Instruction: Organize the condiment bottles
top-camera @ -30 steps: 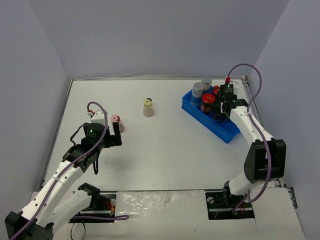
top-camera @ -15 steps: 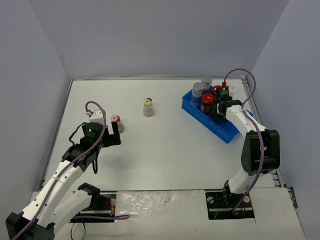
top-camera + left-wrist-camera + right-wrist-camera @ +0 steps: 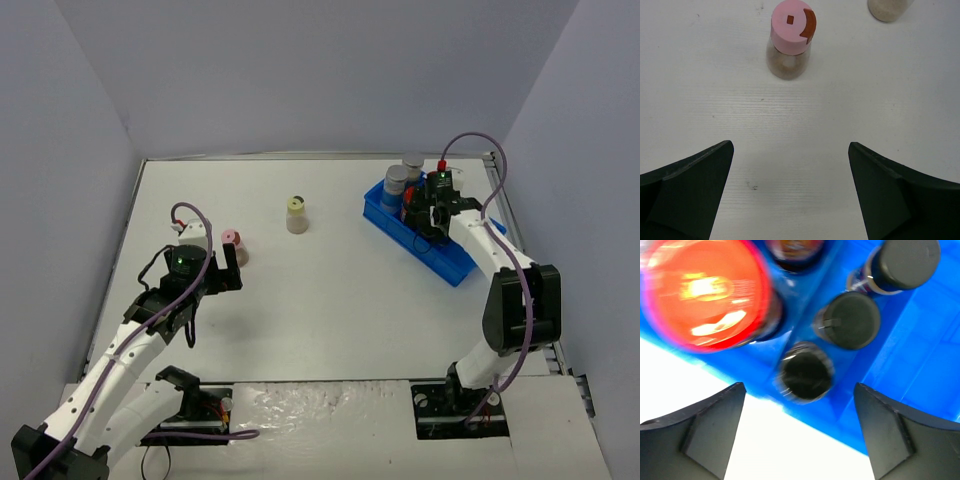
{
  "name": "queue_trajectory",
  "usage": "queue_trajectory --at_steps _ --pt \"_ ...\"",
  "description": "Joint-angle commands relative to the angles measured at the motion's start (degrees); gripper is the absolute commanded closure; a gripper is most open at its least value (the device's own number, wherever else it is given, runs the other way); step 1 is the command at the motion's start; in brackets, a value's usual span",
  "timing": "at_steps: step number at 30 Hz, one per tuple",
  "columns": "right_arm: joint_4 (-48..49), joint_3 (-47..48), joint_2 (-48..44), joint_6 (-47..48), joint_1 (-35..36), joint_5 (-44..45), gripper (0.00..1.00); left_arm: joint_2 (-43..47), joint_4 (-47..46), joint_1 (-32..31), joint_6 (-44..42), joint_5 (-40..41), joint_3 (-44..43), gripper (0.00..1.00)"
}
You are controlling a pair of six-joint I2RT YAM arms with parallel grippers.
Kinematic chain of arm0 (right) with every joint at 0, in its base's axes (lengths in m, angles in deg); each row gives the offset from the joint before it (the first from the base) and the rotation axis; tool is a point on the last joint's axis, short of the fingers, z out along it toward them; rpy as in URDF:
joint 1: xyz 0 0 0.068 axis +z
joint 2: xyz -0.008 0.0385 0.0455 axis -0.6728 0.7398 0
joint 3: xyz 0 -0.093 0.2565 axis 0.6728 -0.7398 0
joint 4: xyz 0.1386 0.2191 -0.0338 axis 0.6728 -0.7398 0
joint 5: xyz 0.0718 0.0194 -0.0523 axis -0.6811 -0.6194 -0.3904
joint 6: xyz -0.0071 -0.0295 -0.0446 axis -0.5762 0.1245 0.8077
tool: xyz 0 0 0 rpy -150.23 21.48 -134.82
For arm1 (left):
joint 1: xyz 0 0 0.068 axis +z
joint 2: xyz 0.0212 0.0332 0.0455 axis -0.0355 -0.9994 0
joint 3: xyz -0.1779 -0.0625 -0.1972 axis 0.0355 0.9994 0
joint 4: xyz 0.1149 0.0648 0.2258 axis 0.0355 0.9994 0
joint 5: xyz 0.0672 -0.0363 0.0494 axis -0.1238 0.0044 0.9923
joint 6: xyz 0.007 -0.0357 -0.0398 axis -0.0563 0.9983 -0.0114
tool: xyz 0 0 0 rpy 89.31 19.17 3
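White bench (image 3: pixel 330 300) with two robot arms. The left arm (image 3: pixel 150 320) reaches forward low, left jaws spread wide and empty, pointing at the pink-lidded jar (image 3: pixel 791 30) just ahead on the bench. The right arm (image 3: pixel 490 245) bends over the blue tray (image 3: pixel 455 265) at the far right, right jaws parted, gripping nothing. In the tray: two grey-capped jars (image 3: pixel 396 180) (image 3: pixel 413 162) — blue labels too small to read — a red-lidded jar (image 3: pixel 705 295) with blurred pale print, and, directly under the right jaws, a tiny dark-capped jar (image 3: pixel 806 372) with two more (image 3: pixel 850 320) (image 3: pixel 907 262) beside it. A cream-lidded jar (image 3: pixel 297 214) stands alone mid-bench.
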Motion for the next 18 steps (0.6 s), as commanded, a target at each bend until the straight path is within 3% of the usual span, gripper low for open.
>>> queue_trajectory --at_steps 1,7,9,18 --pt "-1.93 8.20 -8.02 4.65 5.30 2.75 0.09 -0.04 -3.00 0.41 -0.06 0.21 -1.87 0.03" --pt "-0.82 17.03 -5.74 13.96 10.39 -7.62 0.00 -0.12 -1.69 0.49 -0.23 0.42 -2.52 0.03" --pt "-0.37 20.44 -2.46 16.32 12.30 -12.43 0.00 -0.27 -0.61 0.65 -0.24 0.49 -3.24 0.03" --pt "1.92 35.39 14.92 25.38 22.73 -18.45 0.00 0.93 2.80 0.96 -0.79 -0.25 -4.11 0.03"
